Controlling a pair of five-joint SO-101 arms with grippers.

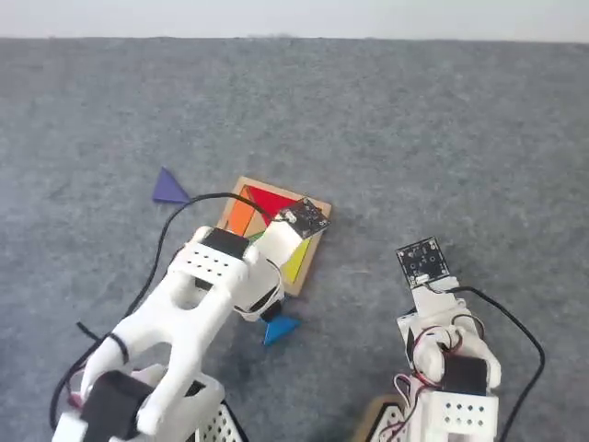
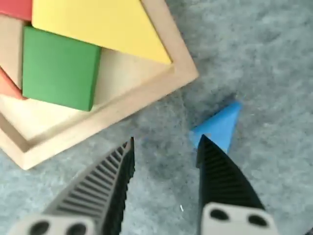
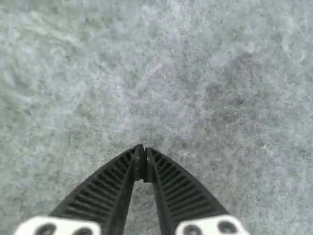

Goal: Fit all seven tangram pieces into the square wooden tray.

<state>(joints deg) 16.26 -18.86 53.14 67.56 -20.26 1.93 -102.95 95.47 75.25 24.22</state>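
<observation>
The square wooden tray (image 1: 307,270) lies mid-table under my left arm. It holds a red piece (image 1: 271,201), an orange piece (image 1: 241,216), a yellow triangle (image 2: 102,24) and a green square (image 2: 58,68), with bare wood beside the green one. My left gripper (image 2: 166,143) is open just outside the tray's rim (image 2: 146,95), above the carpet. A blue triangle (image 2: 220,125) lies on the carpet, partly under one fingertip (image 2: 204,147). A purple triangle (image 1: 168,187) sits apart, off the tray's far left. My right gripper (image 3: 143,149) is shut over bare carpet.
Grey carpet covers the whole table. The right arm (image 1: 442,350) stands at the near right, away from the tray. A black cable (image 1: 161,249) loops from the left arm past the tray's left side. The table's far edge (image 1: 294,39) meets a pale wall.
</observation>
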